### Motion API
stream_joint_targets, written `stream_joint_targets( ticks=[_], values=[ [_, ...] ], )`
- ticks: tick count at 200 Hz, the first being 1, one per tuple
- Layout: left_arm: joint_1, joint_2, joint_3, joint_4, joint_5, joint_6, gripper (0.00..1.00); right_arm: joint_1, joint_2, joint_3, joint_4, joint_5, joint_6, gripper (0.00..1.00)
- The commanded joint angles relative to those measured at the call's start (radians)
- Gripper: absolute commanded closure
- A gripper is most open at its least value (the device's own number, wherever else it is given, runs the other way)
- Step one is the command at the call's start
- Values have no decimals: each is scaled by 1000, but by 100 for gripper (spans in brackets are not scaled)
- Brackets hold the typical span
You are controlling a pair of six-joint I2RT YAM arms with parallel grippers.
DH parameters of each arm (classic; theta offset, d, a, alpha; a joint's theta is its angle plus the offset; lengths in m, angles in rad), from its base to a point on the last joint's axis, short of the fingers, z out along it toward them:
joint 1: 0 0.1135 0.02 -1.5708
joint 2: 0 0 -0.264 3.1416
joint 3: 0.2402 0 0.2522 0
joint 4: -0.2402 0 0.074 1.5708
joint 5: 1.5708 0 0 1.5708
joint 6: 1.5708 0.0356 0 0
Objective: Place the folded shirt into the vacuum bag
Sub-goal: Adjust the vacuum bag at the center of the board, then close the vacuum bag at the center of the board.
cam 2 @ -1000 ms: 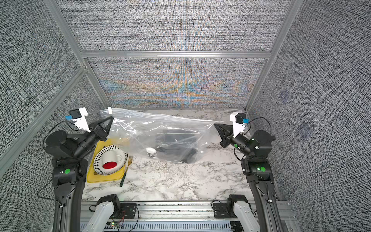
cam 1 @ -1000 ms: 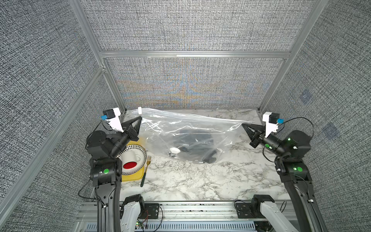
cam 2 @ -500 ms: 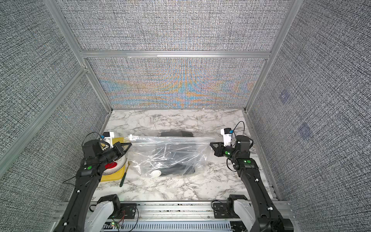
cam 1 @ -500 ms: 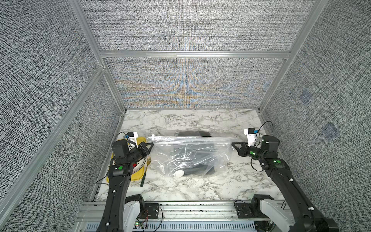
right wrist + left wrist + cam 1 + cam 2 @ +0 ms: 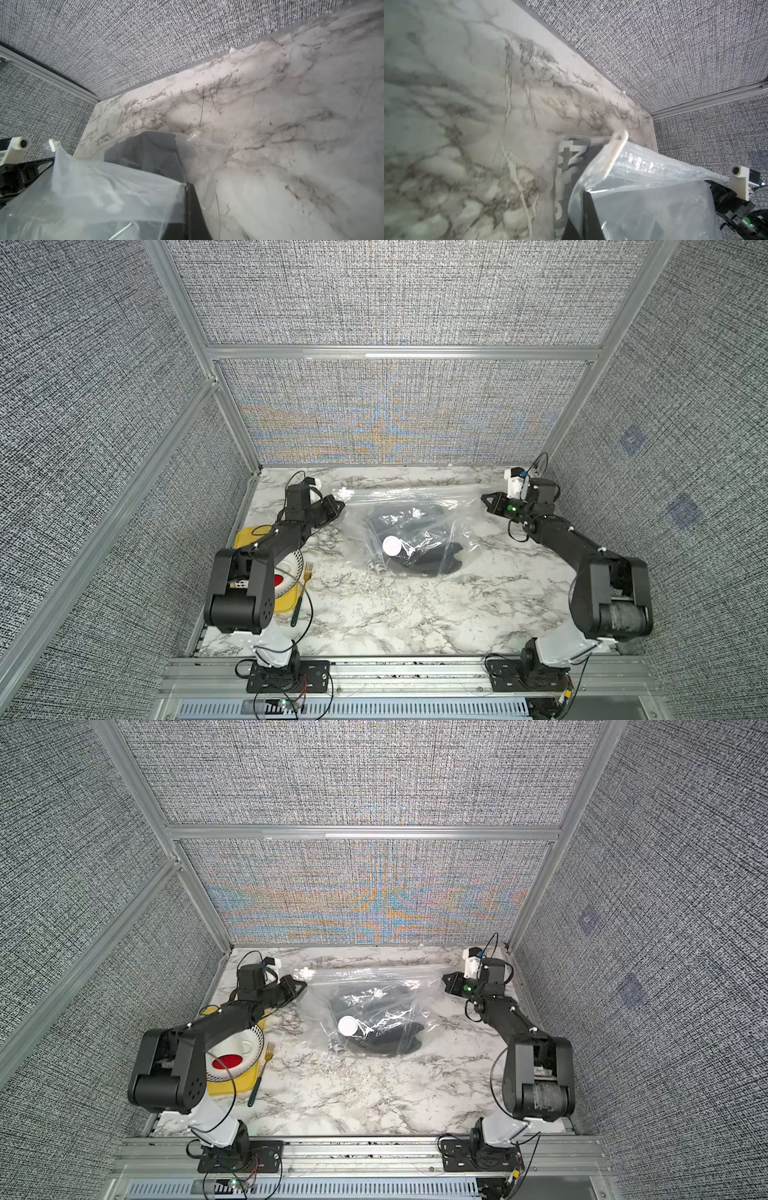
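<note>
Sagging on the marble worktop (image 5: 395, 614), the crinkly clear vacuum bag (image 5: 457, 506) holds a dark crumpled shirt (image 5: 432, 564) under its round white valve (image 5: 392, 546). Left and right jaws pinch its corners.

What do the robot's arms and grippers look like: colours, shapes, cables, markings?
The left arm and right arm are boxy black with white base links and black cables. The left gripper and right gripper are black wedges with white camera mounts; the right wrist shows a green light.
</note>
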Motion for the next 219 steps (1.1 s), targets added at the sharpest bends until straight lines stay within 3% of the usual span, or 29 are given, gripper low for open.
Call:
stream_joint_targets(
  ticks=[1,31,65,106,114,115,134,140,145,174,197,219],
  values=[
    [15,106,140,28,-168,61,100,-34,73,119,74,170,-23,100],
    [14,162,297,-81,-137,107,100,-35,87,220,-23,130,-52,100],
    [14,-36,125,-42,-70,116,100,-41,-120,52,-43,98,-87,100],
    [12,-337,-61,-124,126,149,100,-39,-372,-100,-222,43,-131,100],
    [12,-399,-92,-155,131,164,100,-38,-410,-113,-291,60,-157,81],
    [12,-406,-94,-159,131,166,100,-39,-414,-114,-291,63,-159,75],
    [12,-504,-113,-265,150,234,100,-40,-509,-127,-388,159,-166,42],
    [11,-525,-113,-285,169,248,100,-39,-543,-126,-401,199,-145,14],
    [12,-543,-117,-289,189,255,100,-39,-573,-126,-403,227,-128,2],
    [10,-634,-129,-278,276,277,100,-30,-735,-68,-411,291,-1,1],
    [8,-653,-122,-238,301,279,100,-17,-809,25,-381,146,50,1],
    [8,-638,-121,-179,363,304,100,29,-790,141,-338,-97,97,1]
  ],
)
